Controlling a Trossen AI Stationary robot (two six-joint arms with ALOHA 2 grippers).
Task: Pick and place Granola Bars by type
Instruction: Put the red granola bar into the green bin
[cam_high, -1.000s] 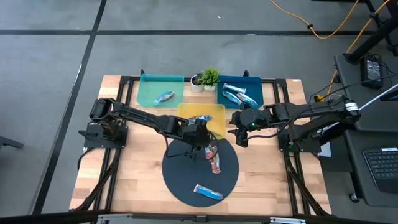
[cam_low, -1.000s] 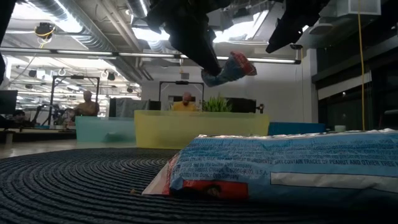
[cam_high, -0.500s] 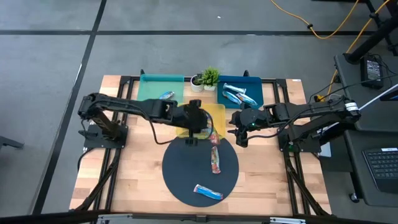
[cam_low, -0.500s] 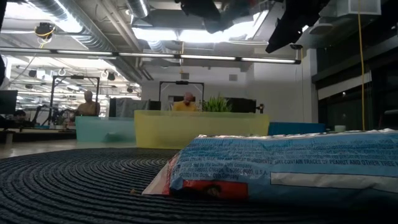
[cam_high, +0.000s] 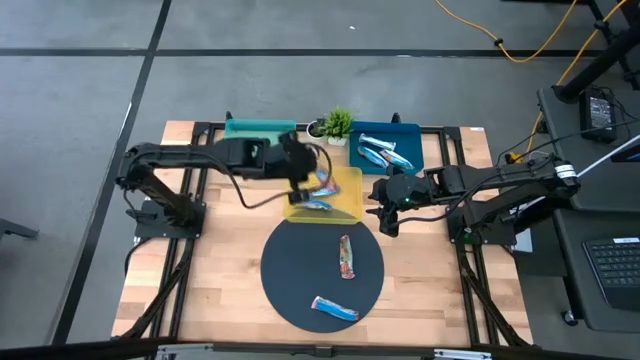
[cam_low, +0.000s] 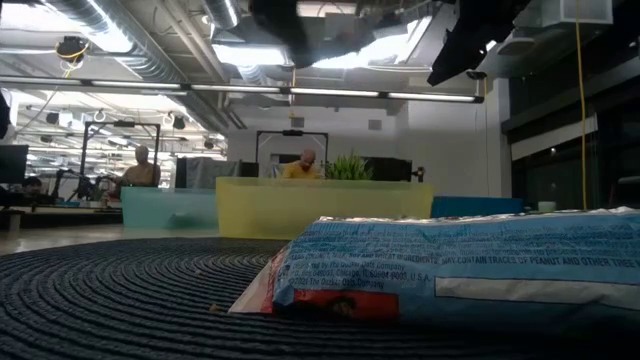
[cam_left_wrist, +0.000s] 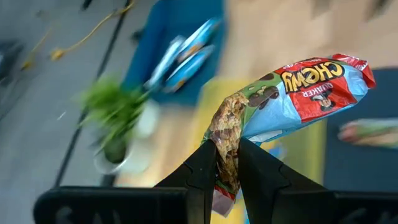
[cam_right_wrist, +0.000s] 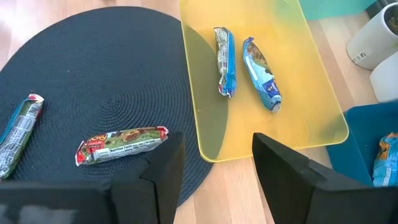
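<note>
Left gripper (cam_left_wrist: 227, 163): fingers clenched on one end of a granola bar (cam_left_wrist: 292, 93) with a blue, red and green wrapper; the bar hangs free of any surface. In the high view this gripper (cam_high: 300, 172) sits above the yellow tray (cam_high: 349, 181), near the tray's far-left corner.

Yellow tray contents (right wrist view): two bars (cam_right_wrist: 224, 61) lying side by side, close but apparently not touching.

Round dark mat (cam_high: 290, 275): two further bars, one near its centre (cam_high: 346, 256) and one near its front edge (cam_high: 333, 309), well apart.

Blue tray (cam_high: 408, 135): holds several blue-wrapped bars (cam_high: 384, 153). A teal tray (cam_high: 245, 130) stands on the far left, partly hidden by the left arm.

Obstructions: a small potted plant (cam_high: 337, 124) stands between the teal and blue trays, just behind the yellow tray and close to the held bar.

Right gripper (cam_high: 387, 212): hovers just beside the yellow tray's right edge, fingers spread apart and holding nothing.
</note>
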